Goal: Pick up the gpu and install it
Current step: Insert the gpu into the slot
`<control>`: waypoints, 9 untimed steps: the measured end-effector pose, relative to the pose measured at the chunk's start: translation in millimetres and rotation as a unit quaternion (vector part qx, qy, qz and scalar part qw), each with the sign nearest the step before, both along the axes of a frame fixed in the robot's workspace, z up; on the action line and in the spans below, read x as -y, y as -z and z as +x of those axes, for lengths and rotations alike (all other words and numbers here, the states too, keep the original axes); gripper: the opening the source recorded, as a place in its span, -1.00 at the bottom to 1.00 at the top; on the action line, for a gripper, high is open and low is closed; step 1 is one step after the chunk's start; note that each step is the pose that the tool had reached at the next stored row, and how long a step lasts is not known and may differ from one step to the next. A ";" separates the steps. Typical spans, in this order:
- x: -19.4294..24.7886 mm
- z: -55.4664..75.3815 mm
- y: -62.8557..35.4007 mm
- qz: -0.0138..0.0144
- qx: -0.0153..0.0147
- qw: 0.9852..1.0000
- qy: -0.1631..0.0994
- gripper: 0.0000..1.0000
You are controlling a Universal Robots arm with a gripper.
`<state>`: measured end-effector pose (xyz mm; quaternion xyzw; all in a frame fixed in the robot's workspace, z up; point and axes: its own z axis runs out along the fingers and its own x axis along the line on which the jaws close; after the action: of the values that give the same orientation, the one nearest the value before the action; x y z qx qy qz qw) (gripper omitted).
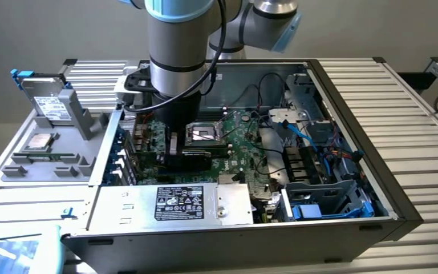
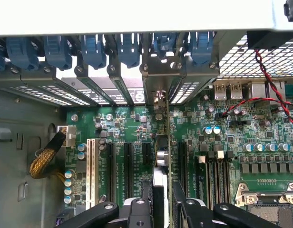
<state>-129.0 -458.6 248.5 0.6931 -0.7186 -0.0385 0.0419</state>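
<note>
Here, hand (image 2: pixel 161 209) clasps gpu (image 2: pixel 161 156) edge-on over motherboard (image 2: pixel 232 142) slots | stiff, light, fragile card | hold by board edges

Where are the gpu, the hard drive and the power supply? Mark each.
gpu (image 2: pixel 159 159), wrist view, on the card's edge.
hard drive (image 1: pixel 50 105), exterior view, on its white label.
power supply (image 1: pixel 178 202), exterior view, on its black label.

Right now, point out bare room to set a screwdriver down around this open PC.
Free: the slatted table along the case's exterior-view right side. Crowded: the grey tray with the hard drive, and the motherboard, where the pincer holds the gpu.
</note>
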 end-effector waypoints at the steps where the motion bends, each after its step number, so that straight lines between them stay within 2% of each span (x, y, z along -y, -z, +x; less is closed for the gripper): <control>1: -0.3 0.0 0.0 0.000 0.000 1.000 0.000 -0.45; 3: -0.9 0.0 0.0 -0.001 0.000 1.000 0.000 -0.45; 9: -0.9 0.0 0.0 -0.001 0.000 1.000 0.000 -0.45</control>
<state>-129.0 -457.7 248.5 0.6931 -0.7186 -0.0376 0.0428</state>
